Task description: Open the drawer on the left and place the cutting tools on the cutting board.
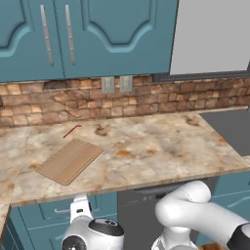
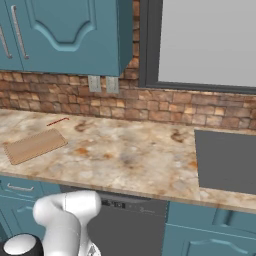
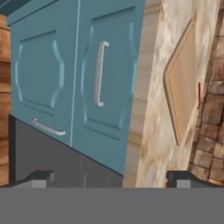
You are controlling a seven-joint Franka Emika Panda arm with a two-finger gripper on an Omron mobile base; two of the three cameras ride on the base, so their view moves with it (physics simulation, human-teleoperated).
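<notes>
My gripper [image 3: 109,177] has its fingers wide apart, facing the shut drawer [image 3: 107,83]; cutting board [image 1: 70,160] sits bare on the counter [image 1: 146,151].

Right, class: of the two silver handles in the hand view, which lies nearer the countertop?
The silver bar handle centred on the shallow teal drawer; the other sits on the teal cabinet door beyond.
</notes>
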